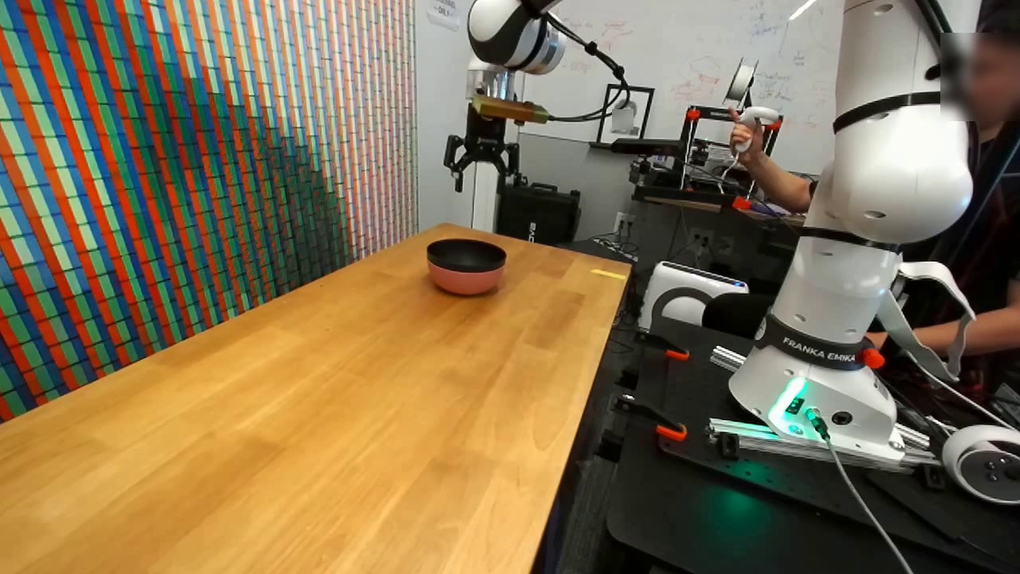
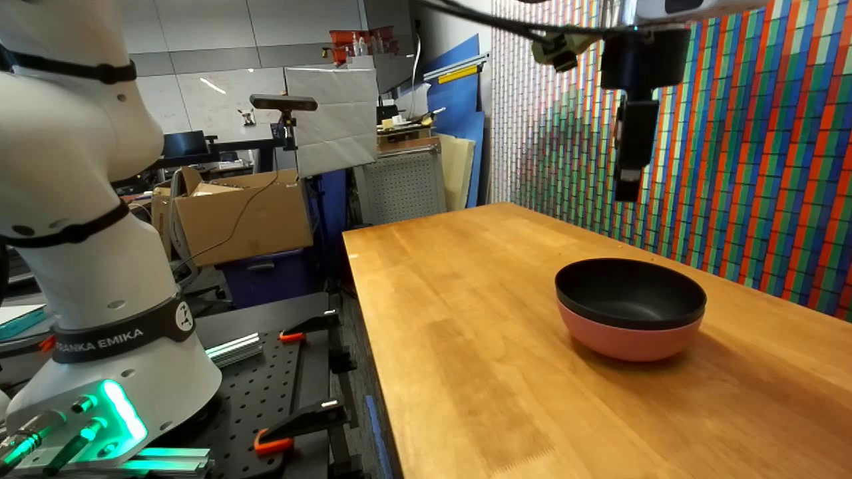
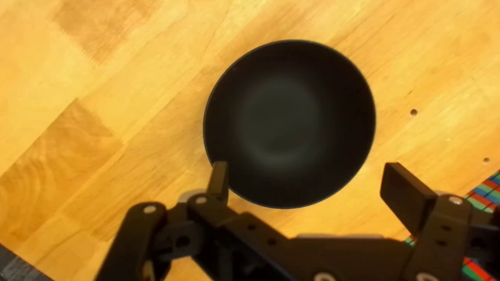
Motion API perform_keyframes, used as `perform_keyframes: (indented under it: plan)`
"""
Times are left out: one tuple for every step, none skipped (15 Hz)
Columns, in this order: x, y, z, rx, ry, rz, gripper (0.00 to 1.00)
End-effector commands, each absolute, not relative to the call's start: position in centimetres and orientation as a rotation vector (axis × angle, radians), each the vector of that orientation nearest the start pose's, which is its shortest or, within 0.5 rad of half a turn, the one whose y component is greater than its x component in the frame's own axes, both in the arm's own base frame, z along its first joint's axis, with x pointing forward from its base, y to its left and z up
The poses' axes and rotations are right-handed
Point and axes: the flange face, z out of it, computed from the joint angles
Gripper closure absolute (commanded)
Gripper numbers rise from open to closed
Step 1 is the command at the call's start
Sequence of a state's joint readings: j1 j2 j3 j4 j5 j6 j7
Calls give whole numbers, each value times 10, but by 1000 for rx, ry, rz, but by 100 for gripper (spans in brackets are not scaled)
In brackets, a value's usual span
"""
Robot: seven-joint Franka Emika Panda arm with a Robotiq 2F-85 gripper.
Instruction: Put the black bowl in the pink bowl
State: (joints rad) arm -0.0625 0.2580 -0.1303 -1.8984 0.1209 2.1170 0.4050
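Bowl (image 2: 630, 293), plain black, round and smooth, nests inside the salmon-pink bowl (image 2: 630, 343); tool (image 3: 306, 171) spread above.

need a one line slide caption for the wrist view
Open black two-fingered tool above a round black bowl, which hides the round salmon-pink bowl beneath it, on a light wooden tabletop.

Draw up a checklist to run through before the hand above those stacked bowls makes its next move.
1. Black bowl inside the pink bowl: ok, nested in both exterior views.
2. Pink bowl standing on the table: ok.
3. Hand open: ok, jaws apart in the wrist view, nothing gripped.
4. Hand clear of both bowls: ok, a gap shows below it in both exterior views.
5. Bowls touching at the bottom: cannot tell, hidden.
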Motion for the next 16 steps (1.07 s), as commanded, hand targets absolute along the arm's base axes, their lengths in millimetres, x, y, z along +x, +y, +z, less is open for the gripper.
perform_keyframes:
  plan:
    - [598, -82, 429, -2963, 702, 133, 0]
    - [597, -73, 441, -2974, 621, 152, 0]
    - [596, -64, 454, -2987, 538, 162, 0]
    - [595, -54, 464, -2999, 456, 171, 0]
    - [594, -46, 473, -3007, 374, 179, 0]
    - [593, -36, 480, -3014, 293, 186, 0]
    - [592, -28, 486, -3020, 213, 192, 0]
    - [590, -21, 491, -3027, 144, 198, 0]
    - [589, -14, 496, -3029, 83, 204, 0]
    - [588, -8, 499, -3033, 33, 206, 0]
    - [588, -4, 501, -3029, 5, 197, 0]
    - [591, -9, 487, -3020, 98, 195, 0]
    - [590, -6, 488, -3020, 88, 194, 0]
    - [590, -6, 486, -3020, 88, 199, 0]
    - [591, -6, 484, -3019, 90, 204, 0]
    - [591, -8, 483, -3019, 94, 208, 0]
